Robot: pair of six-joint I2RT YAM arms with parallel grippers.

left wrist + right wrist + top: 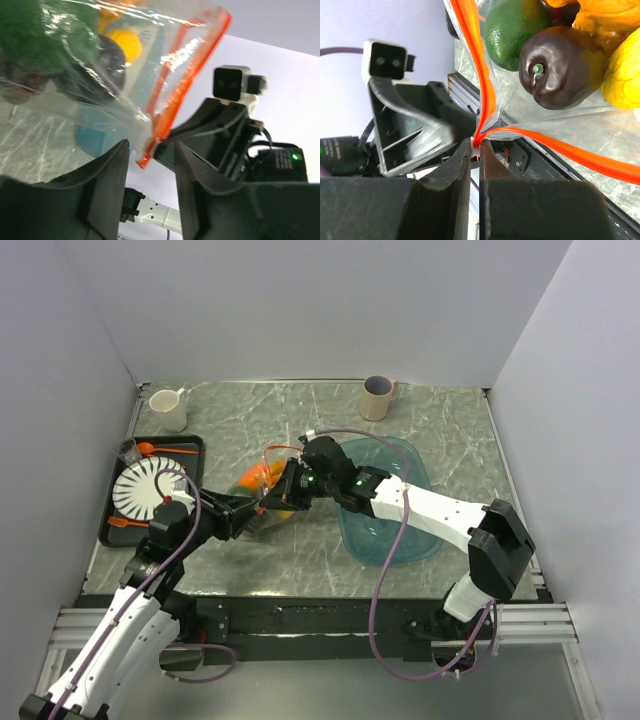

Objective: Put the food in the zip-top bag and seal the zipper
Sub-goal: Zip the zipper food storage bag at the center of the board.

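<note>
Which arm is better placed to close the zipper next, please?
Right: the right gripper is shut on the zipper where its strips meet, while the left gripper stands open around the bag's corner.
</note>
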